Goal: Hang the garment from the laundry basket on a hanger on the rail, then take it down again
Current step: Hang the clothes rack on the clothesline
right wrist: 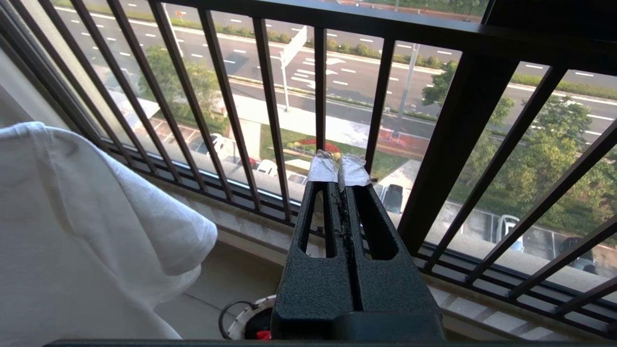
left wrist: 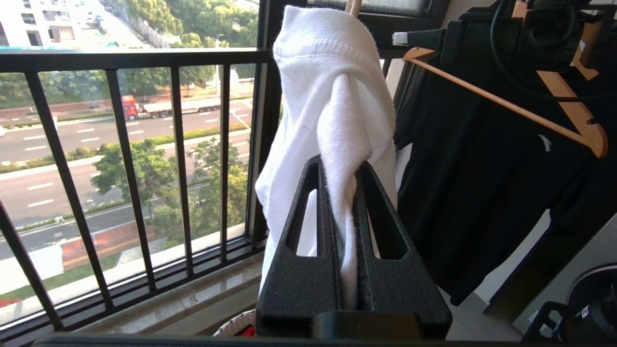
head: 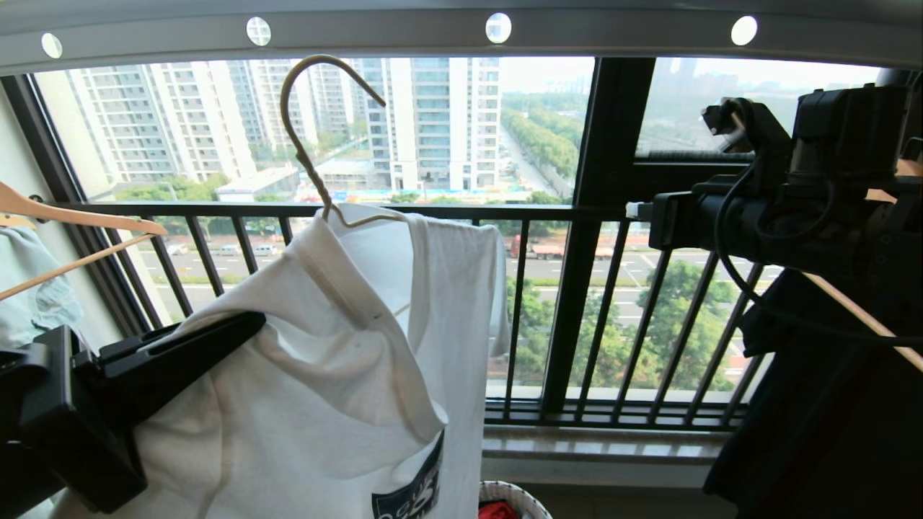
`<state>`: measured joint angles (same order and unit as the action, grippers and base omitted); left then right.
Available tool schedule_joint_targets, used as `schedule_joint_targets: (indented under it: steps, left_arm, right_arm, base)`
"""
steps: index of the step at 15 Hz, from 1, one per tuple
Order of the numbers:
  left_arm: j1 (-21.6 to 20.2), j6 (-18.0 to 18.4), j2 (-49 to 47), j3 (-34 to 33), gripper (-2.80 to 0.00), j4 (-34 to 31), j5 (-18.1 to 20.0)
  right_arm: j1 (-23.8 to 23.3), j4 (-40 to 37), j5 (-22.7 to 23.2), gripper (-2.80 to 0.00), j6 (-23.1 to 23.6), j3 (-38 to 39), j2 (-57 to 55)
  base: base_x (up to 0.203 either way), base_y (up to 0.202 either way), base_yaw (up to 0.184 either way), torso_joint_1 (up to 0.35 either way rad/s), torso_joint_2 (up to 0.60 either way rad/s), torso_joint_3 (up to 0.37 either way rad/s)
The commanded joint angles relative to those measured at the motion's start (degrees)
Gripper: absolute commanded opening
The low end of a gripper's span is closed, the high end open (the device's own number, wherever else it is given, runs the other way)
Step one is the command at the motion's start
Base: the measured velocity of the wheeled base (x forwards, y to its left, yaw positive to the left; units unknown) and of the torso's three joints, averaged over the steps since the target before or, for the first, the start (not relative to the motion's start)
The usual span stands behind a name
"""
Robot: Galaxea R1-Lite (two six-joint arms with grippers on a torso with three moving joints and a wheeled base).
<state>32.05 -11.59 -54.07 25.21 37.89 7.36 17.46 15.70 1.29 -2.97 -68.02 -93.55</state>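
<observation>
White lettering on garment (head: 324,375) chest graphic (head: 411,490), cut off, not legible

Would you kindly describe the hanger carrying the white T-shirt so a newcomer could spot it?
Look under the grey rail pierced with round holes. The hanger rises from the collar of the white T-shirt, its hook just below the rail. It is thin beige wire with a long twisted neck, unlike the thicker wooden hangers beside it.

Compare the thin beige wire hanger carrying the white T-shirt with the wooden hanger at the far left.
The thin beige wire hanger is slender bent metal with a twisted neck; the wooden hanger is thicker, with flat arms. The wire hanger carries the white T-shirt and its hook sits below the grey perforated rail, not on it; the wooden hanger holds a pale blue garment, its hook out of view. Both are light tan.
</observation>
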Motion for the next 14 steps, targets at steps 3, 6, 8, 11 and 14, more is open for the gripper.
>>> schedule_joint_targets:
  steps: [3,6,8,11,14]
  left_arm:
    - [-2.5,0.1,4.2,-2.1,-2.80,0.3,-1.1]
    - [-5.3,-0.2,6.5,-2.4,-2.80,0.3,-1.4]
    - [-7.5,-0.2,7.3,-2.4,-2.80,0.3,-1.5]
    - [-8.4,-0.3,7.8,-2.6,-2.80,0.3,-2.0]
    - [-8.5,-0.1,9.5,-2.5,-2.80,0.1,-3.8]
  right_arm:
    - [0.0,0.0,0.0,-2.80,0.0,0.1,-0.1]
    - [0.0,0.1,0.1,-2.80,0.0,0.1,-0.2]
    - [0.0,0.0,0.1,-2.80,0.0,0.0,-0.4]
    - [0.1,-0.1,0.1,-2.80,0.0,0.0,-0.5]
    - [0.2,-0.1,0.1,-2.80,0.0,0.0,-0.7]
  base:
    - [0.000,0.000,0.000,0.000,0.00,0.000]
    - [0.000,0.000,0.000,0.000,0.00,0.000]
    - [0.000,0.000,0.000,0.000,0.00,0.000]
    - [0.000,0.000,0.000,0.000,0.00,0.000]
    - [0.000,0.000,0.000,0.000,0.00,0.000]
